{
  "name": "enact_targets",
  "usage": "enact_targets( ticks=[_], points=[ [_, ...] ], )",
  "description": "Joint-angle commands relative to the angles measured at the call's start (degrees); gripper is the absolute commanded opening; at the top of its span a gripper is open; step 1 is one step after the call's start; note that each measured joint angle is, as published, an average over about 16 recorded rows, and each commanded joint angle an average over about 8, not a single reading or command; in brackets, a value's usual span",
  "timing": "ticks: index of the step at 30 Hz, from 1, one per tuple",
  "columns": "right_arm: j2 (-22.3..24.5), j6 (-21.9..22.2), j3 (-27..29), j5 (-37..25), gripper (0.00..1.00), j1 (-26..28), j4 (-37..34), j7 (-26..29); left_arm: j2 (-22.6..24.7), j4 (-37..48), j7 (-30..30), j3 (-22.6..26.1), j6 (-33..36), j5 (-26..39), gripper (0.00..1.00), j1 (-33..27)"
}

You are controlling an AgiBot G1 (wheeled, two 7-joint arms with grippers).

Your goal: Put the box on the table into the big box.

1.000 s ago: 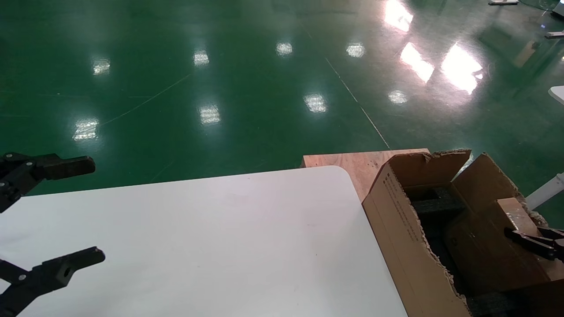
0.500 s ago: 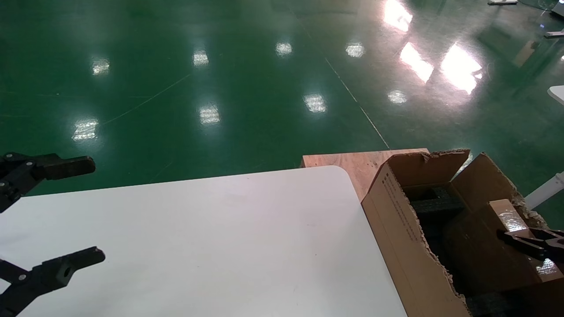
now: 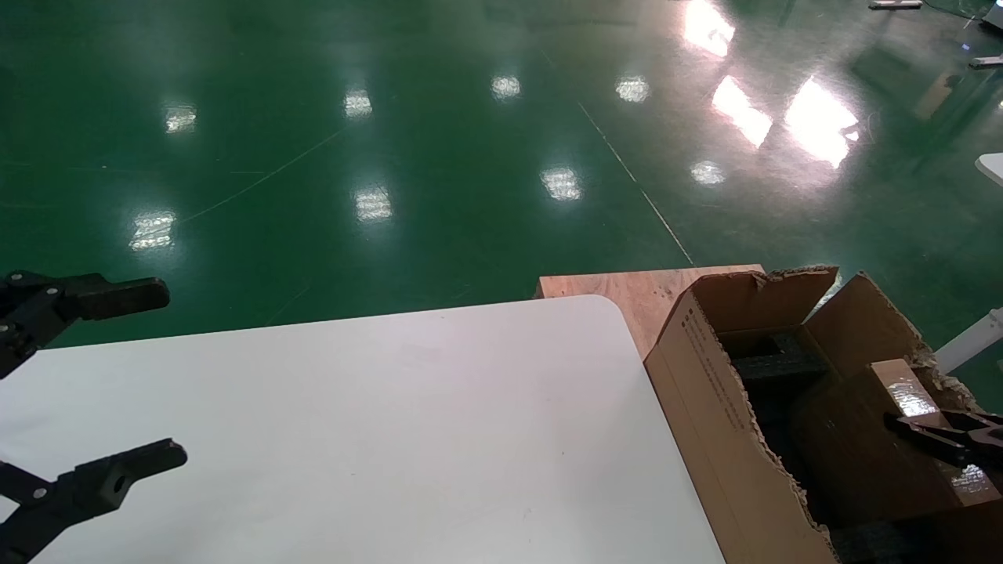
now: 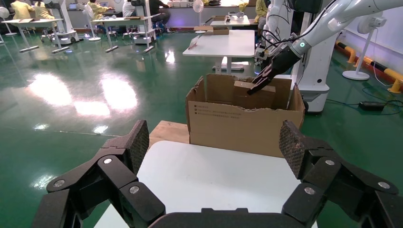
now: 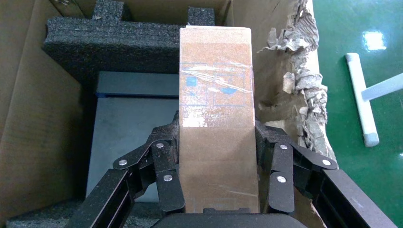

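My right gripper (image 3: 932, 429) is shut on the small brown taped box (image 3: 901, 392) and holds it inside the big box (image 3: 705, 392), near its torn right rim. In the right wrist view the fingers (image 5: 166, 161) clamp both long sides of the small box (image 5: 216, 85), above black foam (image 5: 114, 42) and a dark flat panel (image 5: 128, 123). The left wrist view shows the small box (image 4: 254, 95) tilted inside the carton (image 4: 237, 126). My left gripper (image 3: 168, 374) is open and empty over the left of the white table (image 3: 392, 431).
A light wooden board (image 3: 635, 290) lies behind the table corner, against the carton. A white pole (image 3: 968, 341) stands on the green floor right of the carton. The carton's ragged rim (image 5: 299, 95) is close beside the small box.
My right gripper and the small box have shifted slightly left and a little lower inside the carton. The left arm has not moved.
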Motion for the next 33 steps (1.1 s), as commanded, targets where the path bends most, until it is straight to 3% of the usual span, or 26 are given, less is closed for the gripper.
enact_targets(
  ticks=[1,7,9,33],
  points=[
    [0.2,0.1,0.0,-0.3,0.15,0.1,0.0,-0.1,0.0,0.0,0.0,0.0,0.0,0.0,1.00,0.0],
    [0.5,0.2,0.0,-1.1,0.87,0.4,-0.2,0.0,0.0,0.0,0.0,0.0,0.0,0.0,1.00,0.0],
    [0.5,0.2,0.0,-1.2,0.99,0.4,-0.2,0.0,0.0,0.0,0.0,0.0,0.0,0.0,1.00,0.0],
    [0.4,-0.1,0.8,-1.2,1.00,0.0,0.4,-0.3,0.0,0.0,0.0,0.0,0.0,0.0,1.00,0.0]
  ],
)
